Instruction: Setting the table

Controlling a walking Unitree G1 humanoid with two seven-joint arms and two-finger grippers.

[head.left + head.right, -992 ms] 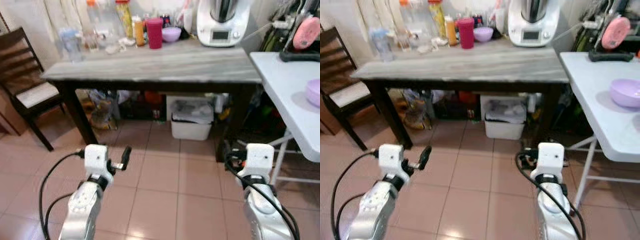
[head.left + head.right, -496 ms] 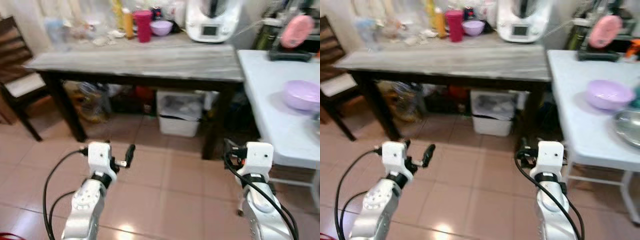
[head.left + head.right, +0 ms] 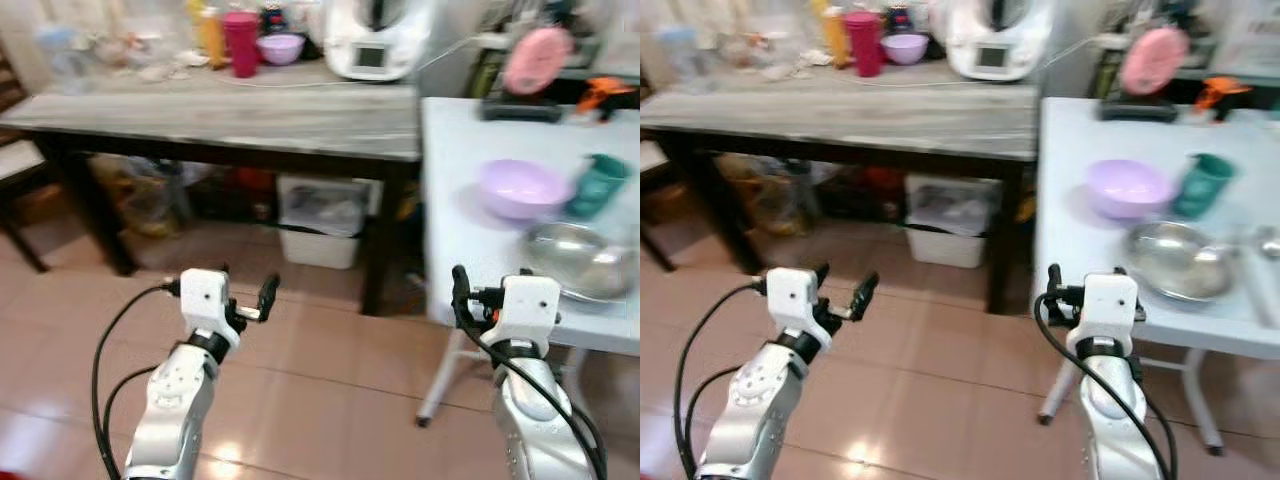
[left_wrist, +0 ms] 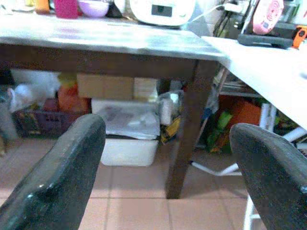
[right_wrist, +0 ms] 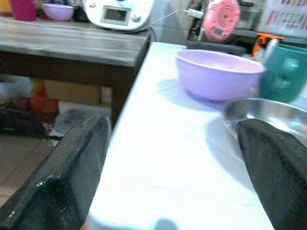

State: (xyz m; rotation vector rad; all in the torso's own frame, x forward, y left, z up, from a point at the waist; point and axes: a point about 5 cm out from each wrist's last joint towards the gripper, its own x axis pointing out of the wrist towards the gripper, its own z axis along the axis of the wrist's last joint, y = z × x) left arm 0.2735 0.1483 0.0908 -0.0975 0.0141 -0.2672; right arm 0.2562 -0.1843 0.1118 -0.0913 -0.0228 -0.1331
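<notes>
Left gripper [image 4: 163, 158]: fingers spread wide, empty, above floor. Right gripper [image 5: 172, 158]: spread wide, empty, at white table [image 5: 158, 143] edge; purple bowl [image 5: 218, 74] at 1 o'clock.

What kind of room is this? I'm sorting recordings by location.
Most likely a home kitchen or dining area: a white kitchen appliance and bottles on a wooden table, plus a lilac bowl, metal bowl and teal cup on a white table.
</notes>
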